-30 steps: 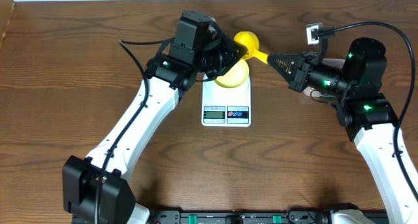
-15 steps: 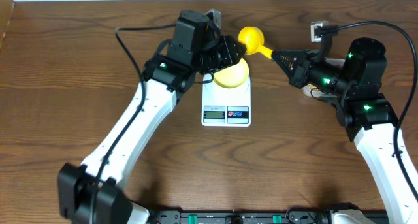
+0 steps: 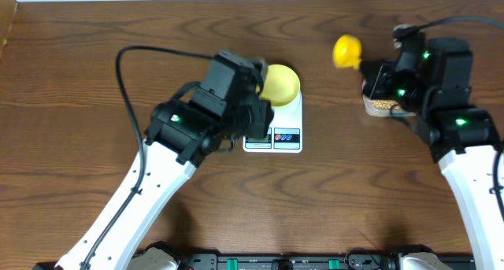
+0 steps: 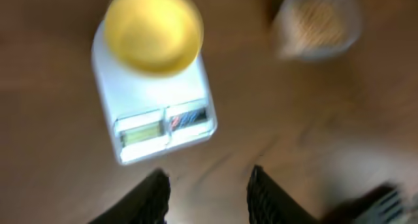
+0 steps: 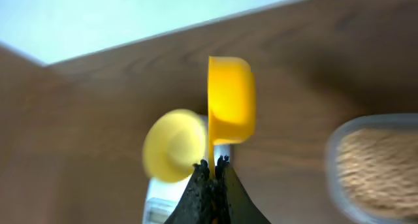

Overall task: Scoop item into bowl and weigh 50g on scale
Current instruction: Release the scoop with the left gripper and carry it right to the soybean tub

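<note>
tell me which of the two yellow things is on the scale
The pale-yellow bowl sits on the scale; the brighter yellow scoop is held by the right gripper.

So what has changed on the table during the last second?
The right gripper, shut on the scoop, carried it to the right, away from the bowl and toward the clear tub. The left gripper drew back from the bowl and is open. The bowl and the scale stayed in place.

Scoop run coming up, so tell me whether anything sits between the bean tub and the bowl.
Nothing visible does: only bare table lies between the tub and the bowl on the scale. The left arm stands on the bowl's opposite side.
</note>
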Available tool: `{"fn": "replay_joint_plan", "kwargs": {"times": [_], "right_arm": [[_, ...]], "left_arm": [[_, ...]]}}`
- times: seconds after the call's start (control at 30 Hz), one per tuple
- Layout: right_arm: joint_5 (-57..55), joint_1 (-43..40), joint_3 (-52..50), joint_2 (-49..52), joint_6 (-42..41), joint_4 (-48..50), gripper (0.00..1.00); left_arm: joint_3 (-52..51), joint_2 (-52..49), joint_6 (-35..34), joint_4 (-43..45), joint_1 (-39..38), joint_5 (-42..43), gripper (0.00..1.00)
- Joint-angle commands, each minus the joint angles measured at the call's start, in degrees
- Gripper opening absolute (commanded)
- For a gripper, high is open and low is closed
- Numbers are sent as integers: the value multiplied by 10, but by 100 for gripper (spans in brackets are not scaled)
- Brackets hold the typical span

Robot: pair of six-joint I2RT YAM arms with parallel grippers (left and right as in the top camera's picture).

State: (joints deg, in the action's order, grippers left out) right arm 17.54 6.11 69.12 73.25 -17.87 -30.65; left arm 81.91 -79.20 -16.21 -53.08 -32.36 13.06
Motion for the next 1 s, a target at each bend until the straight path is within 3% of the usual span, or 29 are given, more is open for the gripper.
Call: {"fn": "replay_joint_plan", "kwargs": {"times": [0.0, 0.17, 0.6, 0.97], "right_arm": [[-99, -2, 43, -2, 49, -18, 1], [-124, -2, 48, -2, 49, -49, 1], [-142, -2, 48, -2, 49, -112, 1], [-146, -2, 48, -2, 49, -120, 1]], "left_arm": [[-3, -7, 71, -27, -19, -22, 42], [-14, -30, 138, -32, -51, -22, 57], [-14, -201, 157, 33, -63, 16, 57], [-14, -270, 165, 69, -63, 19, 57]]}}
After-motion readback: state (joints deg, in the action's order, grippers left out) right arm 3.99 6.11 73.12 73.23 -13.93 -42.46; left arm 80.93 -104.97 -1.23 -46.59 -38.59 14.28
